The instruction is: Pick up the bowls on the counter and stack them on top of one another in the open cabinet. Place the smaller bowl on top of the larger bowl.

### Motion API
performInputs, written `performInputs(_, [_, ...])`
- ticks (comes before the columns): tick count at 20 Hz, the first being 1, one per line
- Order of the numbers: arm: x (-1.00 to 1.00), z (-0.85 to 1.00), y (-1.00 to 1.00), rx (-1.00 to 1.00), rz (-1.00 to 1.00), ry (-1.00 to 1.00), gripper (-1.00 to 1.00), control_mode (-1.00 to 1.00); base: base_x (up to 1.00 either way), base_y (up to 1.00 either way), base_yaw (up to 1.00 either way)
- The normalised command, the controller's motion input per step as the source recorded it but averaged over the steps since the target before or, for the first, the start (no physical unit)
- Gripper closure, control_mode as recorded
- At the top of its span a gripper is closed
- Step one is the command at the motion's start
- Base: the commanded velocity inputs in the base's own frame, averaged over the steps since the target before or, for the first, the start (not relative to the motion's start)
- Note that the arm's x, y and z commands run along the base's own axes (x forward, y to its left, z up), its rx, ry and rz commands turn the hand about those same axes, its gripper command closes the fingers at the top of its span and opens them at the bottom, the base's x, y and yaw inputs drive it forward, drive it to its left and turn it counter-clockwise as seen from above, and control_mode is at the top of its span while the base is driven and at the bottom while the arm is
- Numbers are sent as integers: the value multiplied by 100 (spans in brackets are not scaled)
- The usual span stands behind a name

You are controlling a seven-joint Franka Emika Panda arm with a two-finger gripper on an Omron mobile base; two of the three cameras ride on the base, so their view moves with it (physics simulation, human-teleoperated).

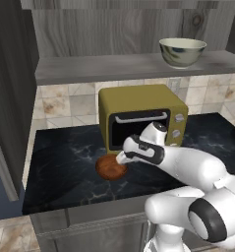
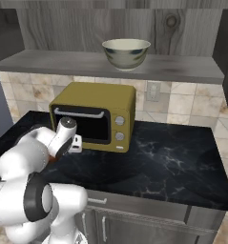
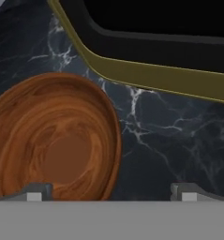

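Note:
The smaller bowl, reddish-brown with a wood-like swirl, sits on the black counter in front of the yellow microwave. My gripper hangs just above its right side, open. In the hand view one fingertip is over the bowl's inside and the other is over bare counter, so the bowl's right rim lies between them. Nothing is held. The larger bowl, glossy cream, stands upright on the plank shelf of the open cabinet.
The yellow microwave stands just behind the brown bowl, under the shelf. Its front lower edge is close to my hand. A dark cabinet side panel rises at the left. Black counter stretches to the right of the microwave.

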Motion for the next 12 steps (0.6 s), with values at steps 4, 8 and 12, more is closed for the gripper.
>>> performInputs(4, [15,-13,5,0,0,0,-100,-100,0,0,0])
performInputs(8, [14,-14,3,0,0,0,-100,-100,0,0,0])
performInputs(12, [10,-17,1,0,0,0,-100,-100,0,0,0])
